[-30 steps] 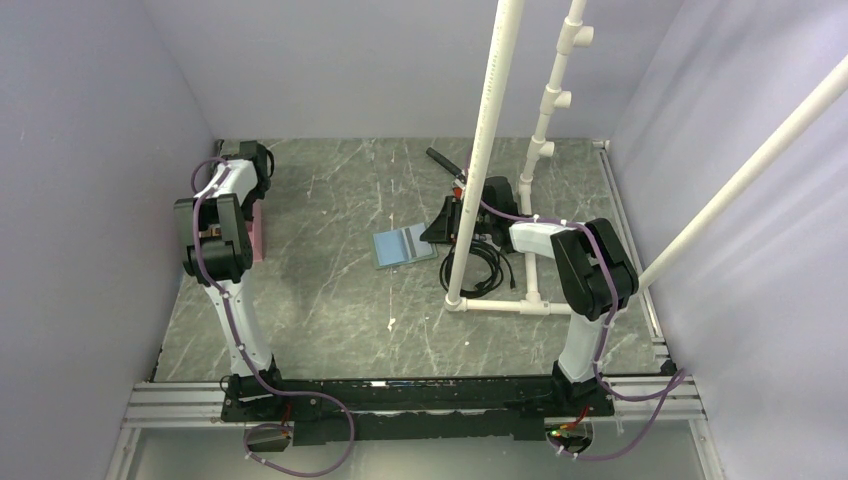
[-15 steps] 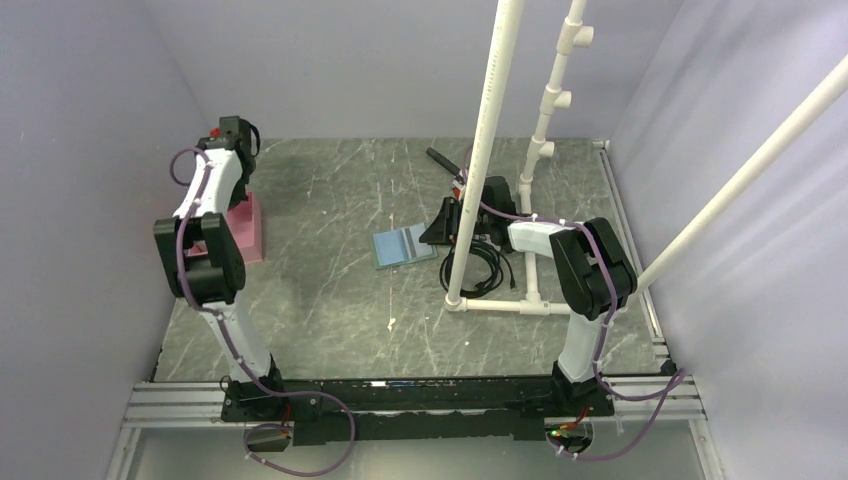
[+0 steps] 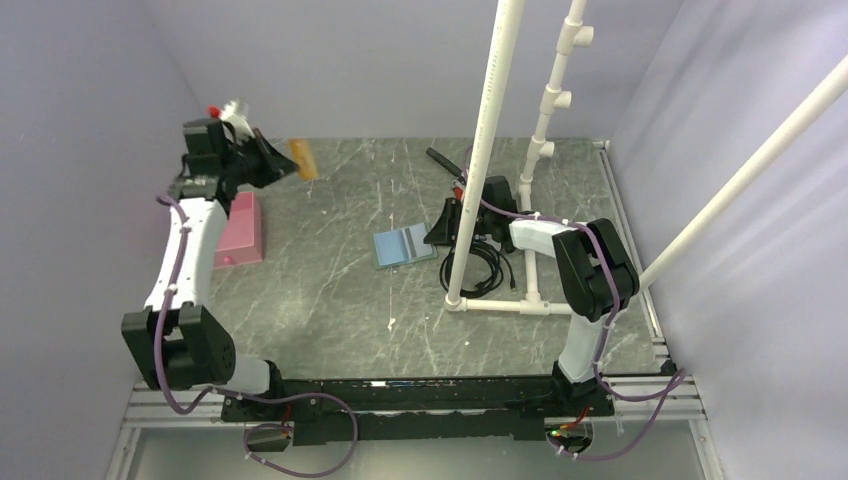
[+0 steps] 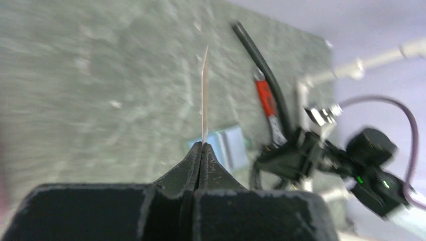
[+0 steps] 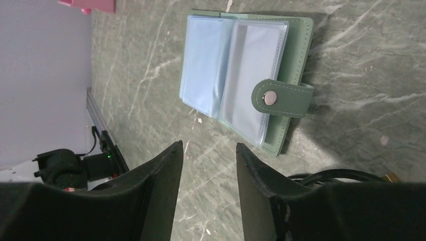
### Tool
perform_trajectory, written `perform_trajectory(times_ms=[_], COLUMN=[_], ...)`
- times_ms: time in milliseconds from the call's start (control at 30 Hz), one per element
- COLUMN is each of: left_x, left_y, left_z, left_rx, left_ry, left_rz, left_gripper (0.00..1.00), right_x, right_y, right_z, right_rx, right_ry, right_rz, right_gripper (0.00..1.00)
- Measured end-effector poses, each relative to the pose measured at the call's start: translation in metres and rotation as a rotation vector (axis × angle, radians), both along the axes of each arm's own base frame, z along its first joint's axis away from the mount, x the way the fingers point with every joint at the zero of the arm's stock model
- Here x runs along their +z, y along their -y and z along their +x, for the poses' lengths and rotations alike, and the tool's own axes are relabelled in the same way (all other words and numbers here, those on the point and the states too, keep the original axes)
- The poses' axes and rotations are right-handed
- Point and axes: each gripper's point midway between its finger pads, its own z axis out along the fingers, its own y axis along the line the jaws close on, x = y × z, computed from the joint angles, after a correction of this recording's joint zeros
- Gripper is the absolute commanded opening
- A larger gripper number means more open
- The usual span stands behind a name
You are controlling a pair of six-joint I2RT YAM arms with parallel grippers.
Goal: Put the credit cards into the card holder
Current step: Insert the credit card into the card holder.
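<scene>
Left end effector (image 3: 283,163) clamped on orange card (image 3: 304,158) over far worktop (image 3: 330,290) edge, right end effector (image 5: 208,148) apart beside card holder (image 5: 296,55)

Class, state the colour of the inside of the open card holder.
Pale blue. The card holder shows best in the right wrist view.

**Left arm** (image 3: 185,250): white moulded links ran between bulky black joint housings, on a black base block.
**Right arm** (image 3: 540,236): same build, with white links and black housings.
**Cables** (image 4: 415,143): purple, fastened along each arm with pale ties and hanging in loose loops below the bases.
**Left gripper** (image 4: 202,148): two matte black fingers tapered to thin tips from a broad black body. A small red cap (image 3: 213,110) sat at the wrist.
**Right gripper** (image 5: 208,150): two matte black fingers had rounded edges and were faintly scuffed.
**Green light** (image 3: 553,432): it glowed beneath the right base.
</scene>
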Motion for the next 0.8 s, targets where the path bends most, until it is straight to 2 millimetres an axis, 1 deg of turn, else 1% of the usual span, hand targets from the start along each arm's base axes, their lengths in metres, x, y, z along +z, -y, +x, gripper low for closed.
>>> perform_trajectory(times_ms=[33,67,133,200,267,333,367,400,467,600,700,800], left_x=[-0.01,-0.021,-0.053,-0.079,-0.102,-0.117,-0.121,-0.124,-0.13,-0.145,-0.172,-0.199], left_y=[0.017,0.03,0.061,0.09,0.122,0.147,0.156,0.161,0.164,0.167,0.172,0.179], left_z=[0.0,-0.001,-0.005,-0.012,-0.023,-0.035,-0.04,-0.043,-0.044,-0.039,-0.042,-0.048], left_rx=[-0.056,-0.097,-0.179,-0.244,-0.315,-0.377,-0.402,-0.421,-0.437,-0.463,-0.479,-0.484], left_ry=[0.002,-0.009,-0.066,-0.118,-0.162,-0.2,-0.212,-0.218,-0.231,-0.257,-0.34,-0.442], left_rz=[-0.079,-0.135,-0.255,-0.343,-0.42,-0.48,-0.504,-0.521,-0.545,-0.579,-0.6,-0.612], left_gripper=[0.0,0.0,0.0,0.0,0.0,0.0,0.0,0.0,0.0,0.0,0.0,0.0], right_x=[0.002,0.004,0.009,0.015,0.019,0.022,0.022,0.022,0.022,0.025,0.025,0.022], right_y=[0.0,0.0,0.001,0.004,0.007,0.009,0.01,0.011,0.011,0.004,-0.005,-0.013], right_z=[0.0,0.0,0.001,0.001,0.001,0.002,0.002,0.002,-0.001,0.001,0.007,0.011], right_rx=[0.002,0.003,0.0,-0.011,-0.02,-0.024,-0.022,-0.019,-0.003,0.053,0.09,0.119], right_ry=[-0.001,-0.005,-0.008,-0.009,-0.014,-0.014,-0.015,-0.018,-0.019,0.001,0.016,0.021], right_rz=[0.007,0.017,0.043,0.069,0.088,0.097,0.1,0.102,0.103,0.106,0.096,0.089], right_gripper=[0.48,0.49,0.5,0.51,0.51,0.51,0.51,0.5,0.48,0.42,0.39,0.34])
